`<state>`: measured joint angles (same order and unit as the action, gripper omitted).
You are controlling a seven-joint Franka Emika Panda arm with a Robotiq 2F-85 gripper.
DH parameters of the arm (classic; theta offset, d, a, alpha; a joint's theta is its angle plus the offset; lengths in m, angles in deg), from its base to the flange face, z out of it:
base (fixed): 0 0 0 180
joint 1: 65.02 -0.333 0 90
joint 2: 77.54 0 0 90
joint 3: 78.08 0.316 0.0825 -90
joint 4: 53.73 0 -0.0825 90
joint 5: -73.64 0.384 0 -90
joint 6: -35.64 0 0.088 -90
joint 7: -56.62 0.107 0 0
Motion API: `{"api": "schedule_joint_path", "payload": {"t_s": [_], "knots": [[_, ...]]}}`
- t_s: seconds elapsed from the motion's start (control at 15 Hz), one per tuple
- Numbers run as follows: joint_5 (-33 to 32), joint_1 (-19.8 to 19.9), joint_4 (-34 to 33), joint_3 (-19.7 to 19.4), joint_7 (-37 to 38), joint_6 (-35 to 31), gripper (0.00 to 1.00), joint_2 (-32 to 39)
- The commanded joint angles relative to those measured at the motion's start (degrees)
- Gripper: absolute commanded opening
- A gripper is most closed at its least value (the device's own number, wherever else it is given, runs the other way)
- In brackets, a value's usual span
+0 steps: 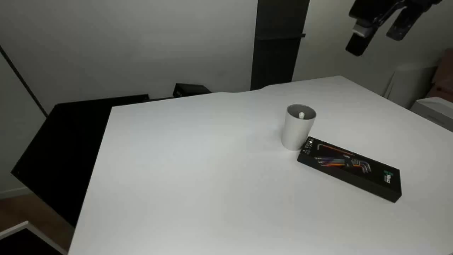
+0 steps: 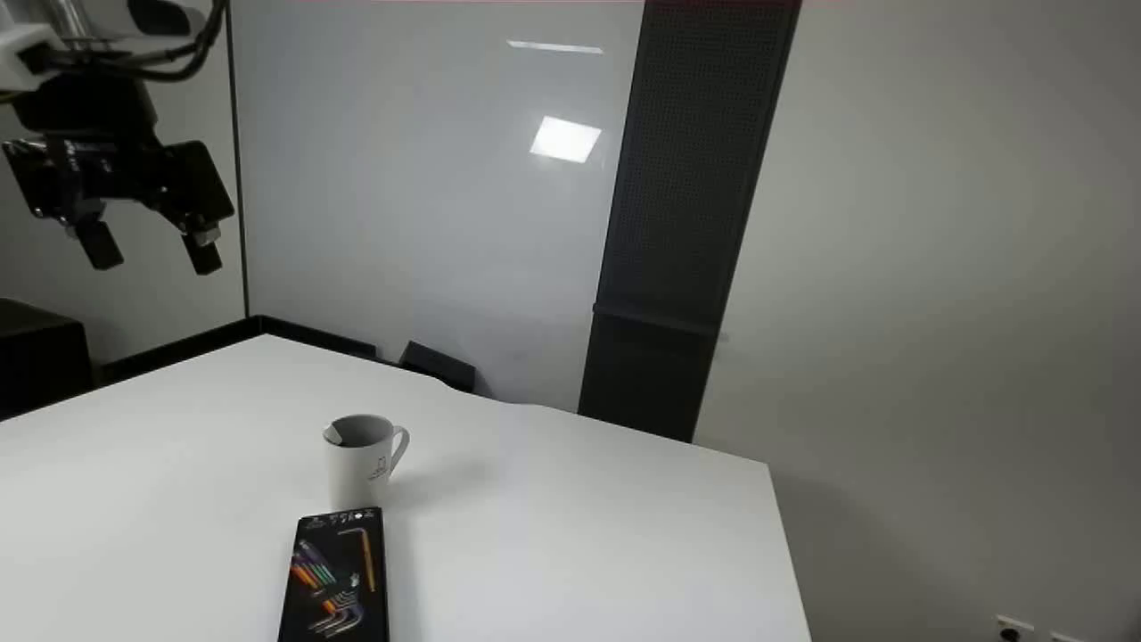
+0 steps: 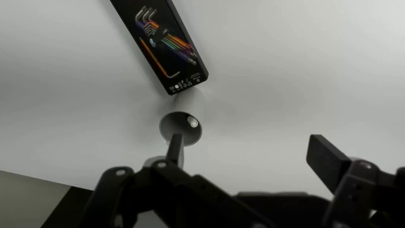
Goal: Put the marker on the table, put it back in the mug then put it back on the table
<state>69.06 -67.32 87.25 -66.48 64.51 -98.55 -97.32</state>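
The white-grey mug [image 1: 296, 134] stands upright on the white table [image 1: 177, 177]. The mug also shows in an exterior view [image 2: 353, 474] with its handle, and in the wrist view [image 3: 190, 102]. The marker [image 3: 193, 122] stands inside the mug, leaning on its wall. Only its whitish upper end shows, also in both exterior views [image 1: 301, 115] [image 2: 333, 434]; the rest is hidden in the mug. My gripper [image 2: 151, 254] is open and empty, high above the table and away from the mug. In the wrist view the gripper [image 3: 248, 147] has its left finger overlapping the mug's rim.
A flat black box [image 1: 350, 170] with pictured hex keys lies on the table right beside the mug, close to its base. It also shows in the wrist view [image 3: 164, 41]. A wall with a dark panel [image 1: 279, 46] stands behind the table.
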Motion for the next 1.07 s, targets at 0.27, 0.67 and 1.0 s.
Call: {"api": "schedule_joint_path", "payload": {"t_s": [0.27, 0.67, 1.0], "knots": [[-0.46, -1.04, -0.11, -1.00, 0.33, 0.19, 1.00, 0.06], [-1.73, -0.44, -0.14, -0.69, 1.32, -0.63, 1.00, 0.40], [-5.49, 0.96, -2.35, -1.75, 0.45, -4.58, 1.00, 4.46]]}}
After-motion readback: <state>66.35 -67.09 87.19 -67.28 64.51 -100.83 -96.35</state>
